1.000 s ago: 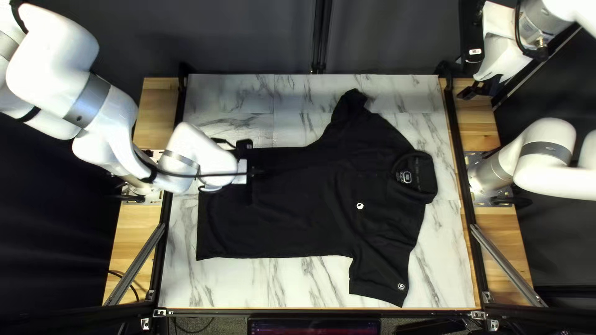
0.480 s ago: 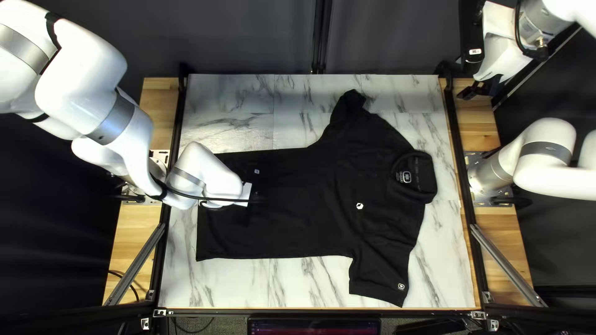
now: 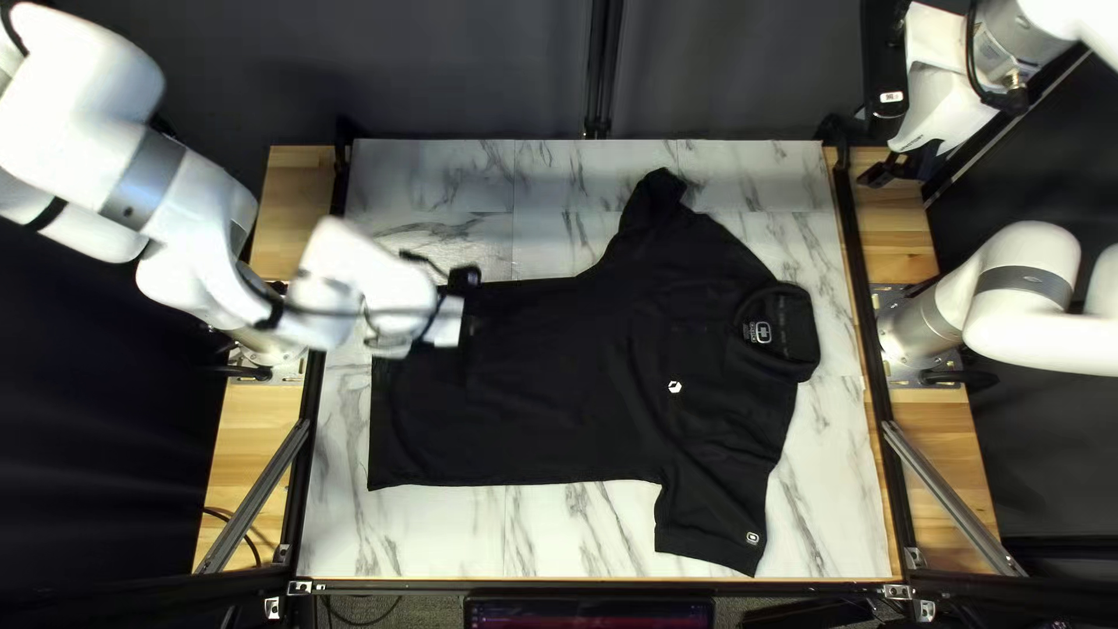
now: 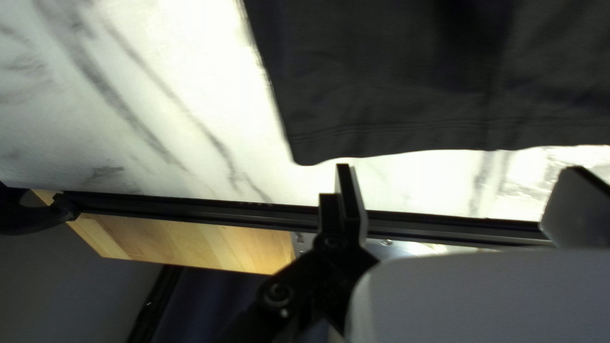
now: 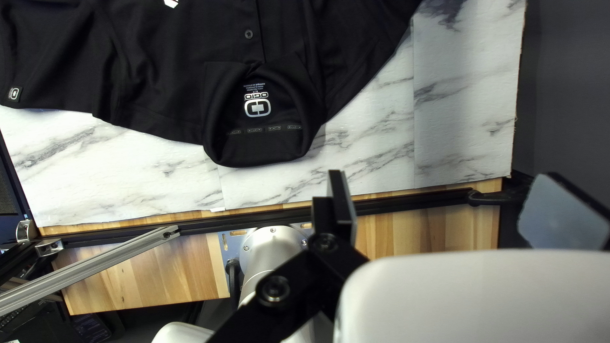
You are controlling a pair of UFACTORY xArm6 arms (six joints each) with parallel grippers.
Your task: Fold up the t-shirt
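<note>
The black t-shirt [image 3: 559, 396] lies spread on the table, hem toward my left arm and collar toward my right arm. My left gripper [image 3: 445, 323] is over its hem end in the top left view. In the left wrist view, the left gripper [image 4: 459, 168] stands open, nothing between its fingers; the shirt [image 4: 394, 76] and its hem corner lie ahead. High beyond the table's far right corner is my right gripper [image 3: 897, 169]. From the right wrist view, the right gripper [image 5: 445, 176] is open and empty, with the shirt's collar [image 5: 257, 149] ahead and to one side.
Black rails [image 3: 864, 338] run along the marble-patterned table [image 3: 431, 192], with wooden side boards [image 3: 903, 233] outside them. Slanted metal struts [image 3: 949, 495] stand near the front corners. Part of a screen [image 3: 588, 613] shows at the near edge.
My left arm first swung toward the table's near side, then back toward the far side, its gripper now slightly nearer the left edge than at first. My right arm and the shirt look unmoved.
</note>
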